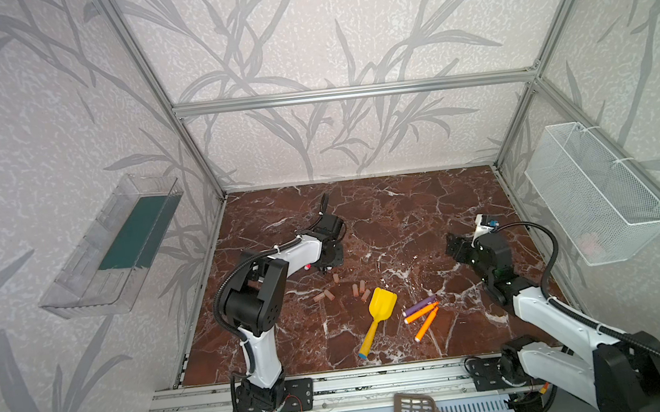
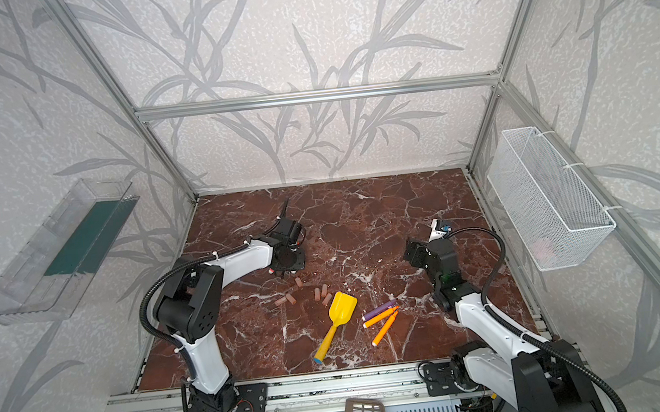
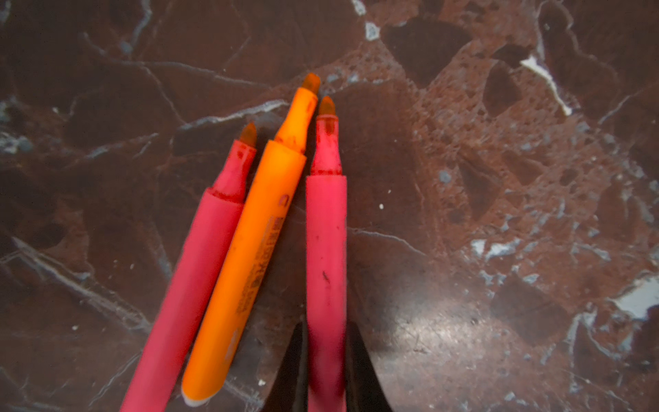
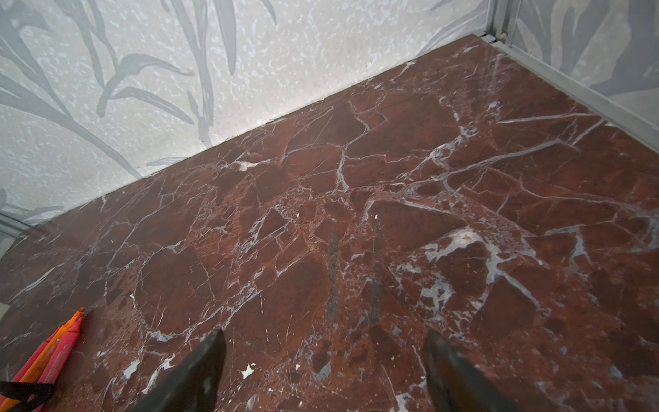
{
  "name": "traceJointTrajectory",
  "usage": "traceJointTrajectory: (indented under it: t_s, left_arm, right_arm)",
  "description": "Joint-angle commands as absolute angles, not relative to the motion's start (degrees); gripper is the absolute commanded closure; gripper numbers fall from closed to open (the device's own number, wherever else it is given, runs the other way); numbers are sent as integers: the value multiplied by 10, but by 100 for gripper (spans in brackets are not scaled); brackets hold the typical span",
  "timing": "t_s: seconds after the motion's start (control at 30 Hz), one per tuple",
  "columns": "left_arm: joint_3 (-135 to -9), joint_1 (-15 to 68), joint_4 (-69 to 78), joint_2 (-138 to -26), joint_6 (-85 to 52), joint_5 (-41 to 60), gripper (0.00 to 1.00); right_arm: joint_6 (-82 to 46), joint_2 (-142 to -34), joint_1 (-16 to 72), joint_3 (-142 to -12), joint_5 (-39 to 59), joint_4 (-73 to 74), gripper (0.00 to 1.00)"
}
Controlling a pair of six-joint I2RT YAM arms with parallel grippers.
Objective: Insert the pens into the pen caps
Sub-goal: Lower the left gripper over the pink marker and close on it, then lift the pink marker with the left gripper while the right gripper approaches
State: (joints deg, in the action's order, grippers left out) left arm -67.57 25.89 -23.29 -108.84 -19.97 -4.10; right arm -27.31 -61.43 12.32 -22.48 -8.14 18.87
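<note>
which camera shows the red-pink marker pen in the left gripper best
The left wrist view: the red-pink marker pen shows close up, clamped in the left gripper. The right wrist view catches it small and cropped; in both top views the left arm nearly hides it.

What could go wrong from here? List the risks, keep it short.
The left gripper grips one pink pen well back from its tip, jaws shut; the long front could swing against a cap.
The orange pen lies close beside it and might get dragged on lifting.
The caps lie loose; the open right gripper holds none.
</note>
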Motion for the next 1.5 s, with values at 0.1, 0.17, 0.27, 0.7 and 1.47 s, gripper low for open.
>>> traceJointTrajectory:
  t_s: [0.1,0.17,0.27,0.7,1.47]
  left_arm:
    - [-680,262,-271,-1054,-209,-20,100]
    - [-682,263,-276,-1025,-220,3,100]
    - [-676,263,-282,-971,-241,39,100]
    - [-679,261,-282,-790,-319,158,100]
    - [-570,501,-122,-767,-95,30,100]
  right_arm:
    - [-338,-617,121,-307,16,114,17]
    - [-393,-600,122,-319,54,91,16]
    - [-433,-593,132,-279,149,211,11]
    - [-463,-576,199,-264,165,278,10]
    - [-473,-570,349,-277,152,295,12]
